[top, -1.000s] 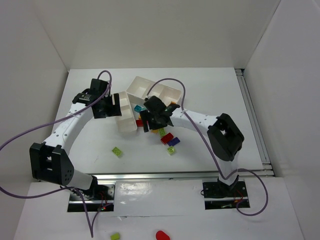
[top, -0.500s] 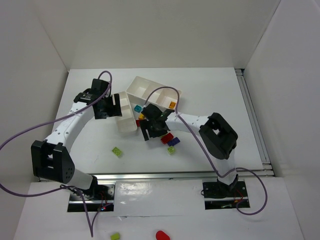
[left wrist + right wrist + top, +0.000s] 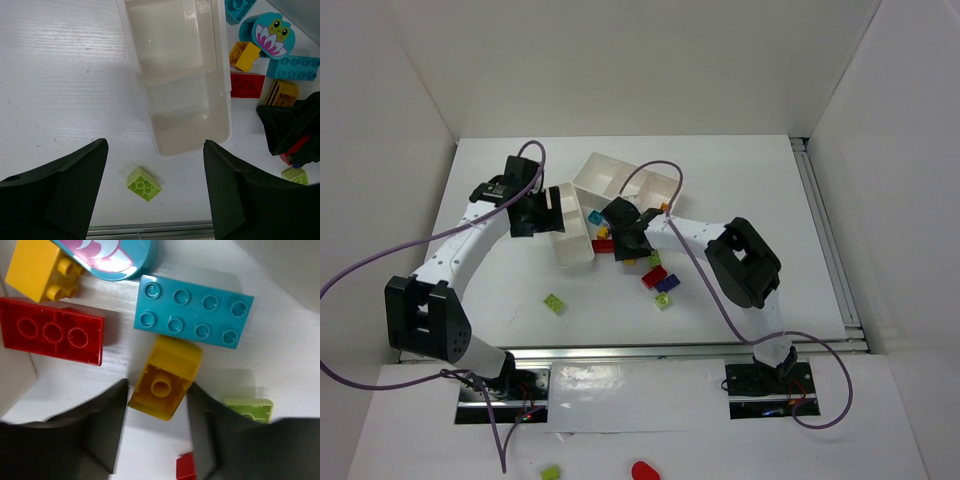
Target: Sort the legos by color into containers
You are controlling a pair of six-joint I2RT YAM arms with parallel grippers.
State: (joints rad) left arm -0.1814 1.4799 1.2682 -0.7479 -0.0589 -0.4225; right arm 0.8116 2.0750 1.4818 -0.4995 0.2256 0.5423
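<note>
My right gripper (image 3: 159, 390) is low over the table, jaws closed against both sides of an orange-yellow lego (image 3: 167, 385) that lies with its hollow underside showing. Around it lie a cyan 2x4 lego (image 3: 195, 310), a red lego (image 3: 52, 336), another yellow one (image 3: 40, 267) and a lime one (image 3: 250, 410). From above, this gripper (image 3: 623, 240) sits between the narrower container (image 3: 575, 250) and the wider one (image 3: 595, 165). My left gripper (image 3: 155, 145) stands open above the table at the narrow container's (image 3: 220, 75) end, holding nothing, with a lime lego (image 3: 143, 182) below it.
Red (image 3: 655, 277), purple (image 3: 667, 284) and lime (image 3: 662, 300) legos lie right of the cluster. A cyan rounded piece with a frog picture (image 3: 270, 32) sits beside the narrow tray. A lime brick (image 3: 551, 472) and a smooth red blob (image 3: 643, 470) lie off the table's near edge.
My right gripper has moved left and back into the cluster beside the trays, and its jaws have narrowed onto the orange-yellow lego. The left arm has stayed where it was.
</note>
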